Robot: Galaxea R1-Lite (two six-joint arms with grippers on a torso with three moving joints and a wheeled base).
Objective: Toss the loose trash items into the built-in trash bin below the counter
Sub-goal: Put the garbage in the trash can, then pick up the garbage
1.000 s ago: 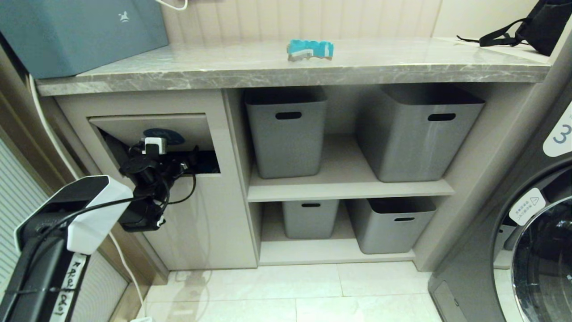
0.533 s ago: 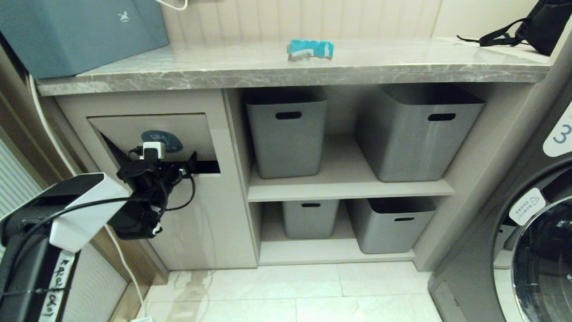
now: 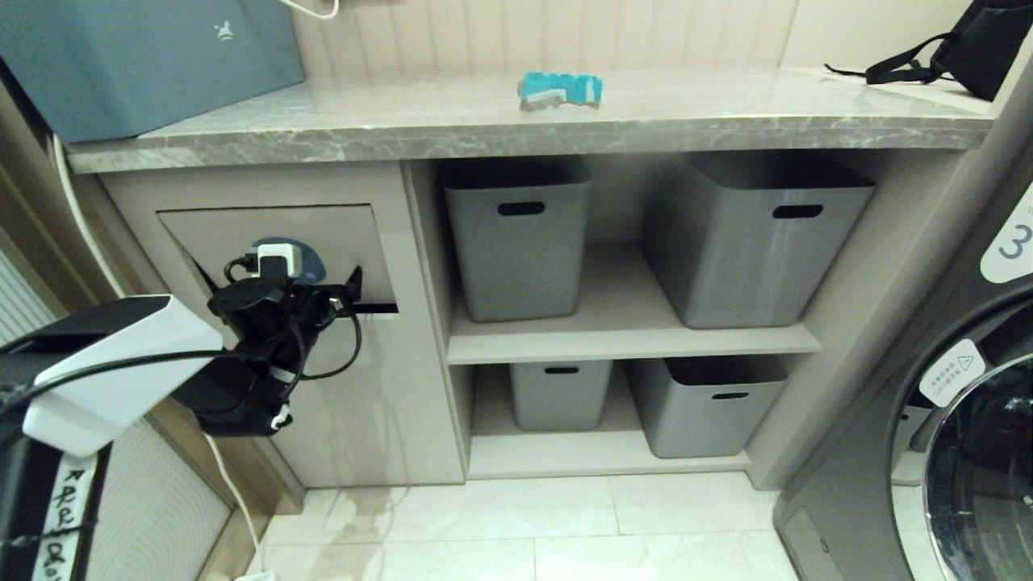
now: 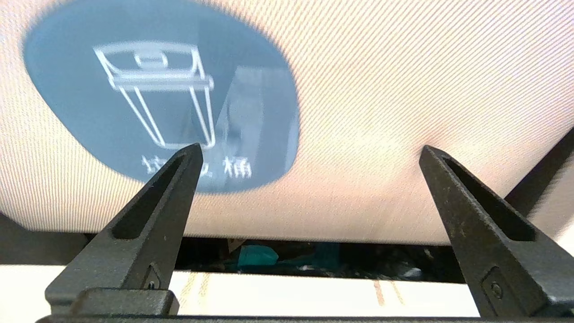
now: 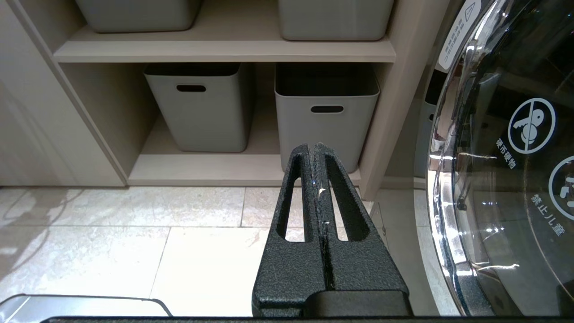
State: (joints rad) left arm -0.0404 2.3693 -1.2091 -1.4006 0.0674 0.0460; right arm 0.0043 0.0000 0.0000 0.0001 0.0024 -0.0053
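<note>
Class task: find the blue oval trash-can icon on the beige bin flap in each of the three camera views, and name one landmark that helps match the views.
Head view: blue oval trash-can icon at left, half hidden behind the left tool.
Left wrist view: icon fills the upper left, above the dark slot.
Right wrist view: not in it.
Shared landmark: the beige tilting flap; grey plastic storage bins link head and right wrist views.

Left claw (image 4: 309, 150) sits right up against the bin flap (image 4: 381, 112), jaws spread wide, nothing between them. The two black fingertips (image 4: 179, 179) frame the flap's lower half. One tip overlaps the blue oval trash-can icon (image 4: 157, 89), white bin outline and small characters under it. Flap surface is beige with a fine woven-looking texture. Below its bottom edge a dark slot is open; a teal scrap (image 4: 255, 256) is visible inside among dark clutter. A pale cabinet edge (image 4: 314, 294) runs under the slot.
</note>
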